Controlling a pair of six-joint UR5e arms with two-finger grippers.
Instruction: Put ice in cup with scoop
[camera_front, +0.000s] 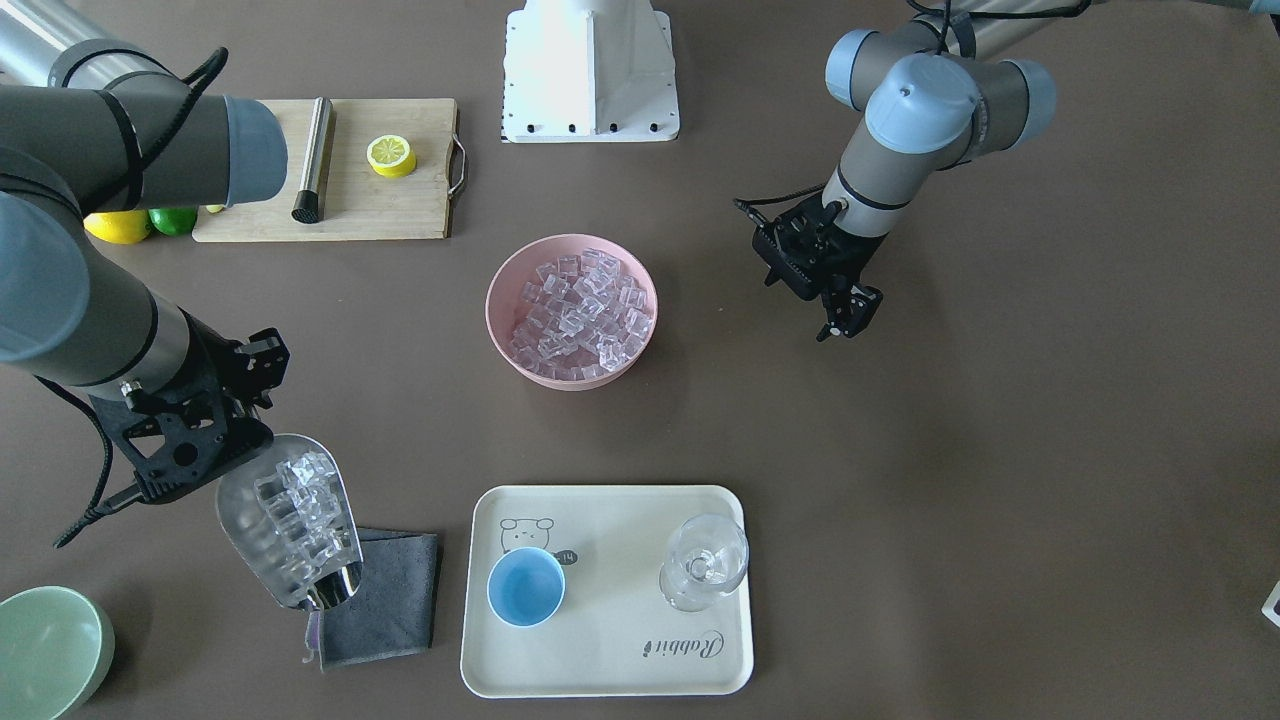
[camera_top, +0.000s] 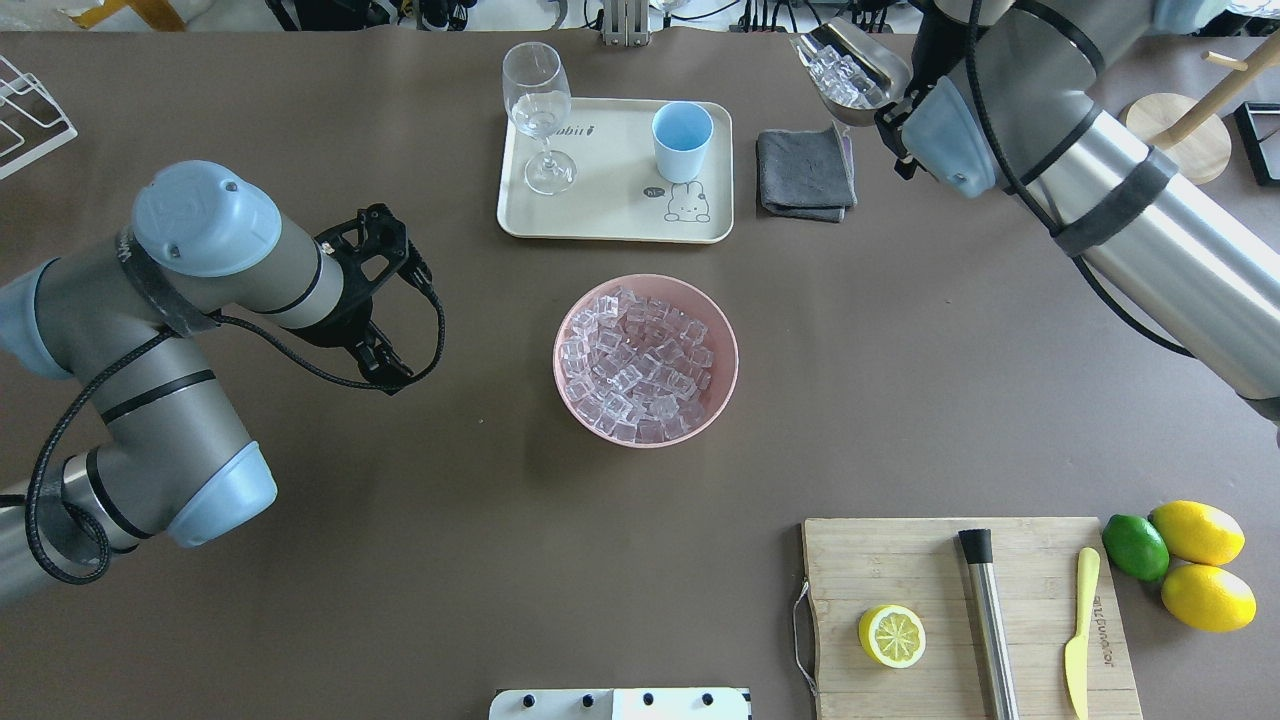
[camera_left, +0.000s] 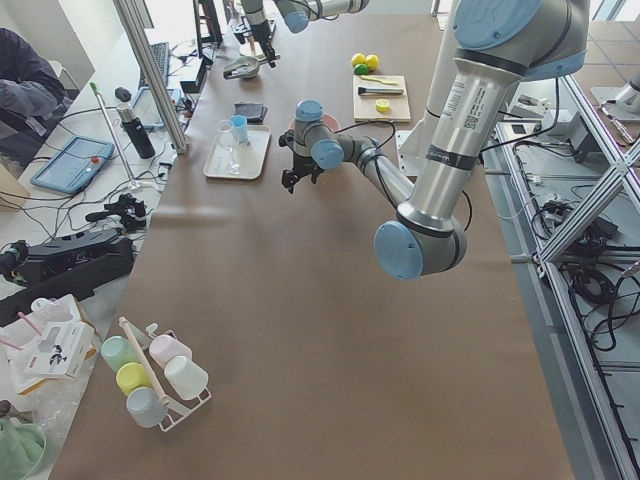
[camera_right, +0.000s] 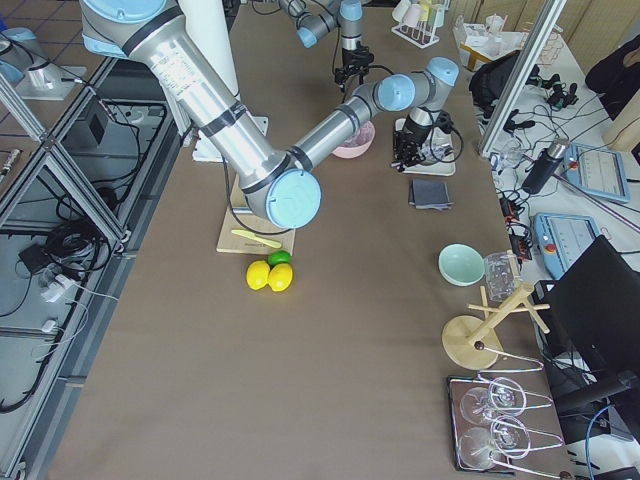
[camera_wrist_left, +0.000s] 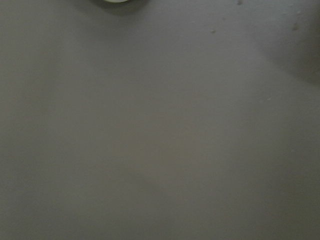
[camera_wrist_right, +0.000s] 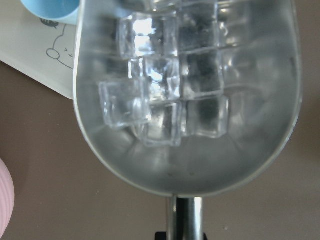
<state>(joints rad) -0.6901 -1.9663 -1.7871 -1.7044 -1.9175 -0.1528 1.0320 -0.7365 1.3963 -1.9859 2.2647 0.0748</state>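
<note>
Your right hand (camera_front: 212, 440) is clamped on the handle of the scoop (camera_front: 290, 540), trough pointing away from the robot, ice (camera_front: 295, 500) piled inside, over the grey cloth (camera_front: 395, 610). The cup (camera_front: 526, 587) stands on the tray (camera_front: 620, 665) just beyond, toward the robot's left of the lip, so you'll likely carry sideways before tipping. The left hand (camera_front: 845, 315) hangs farther off; it is open.
</note>
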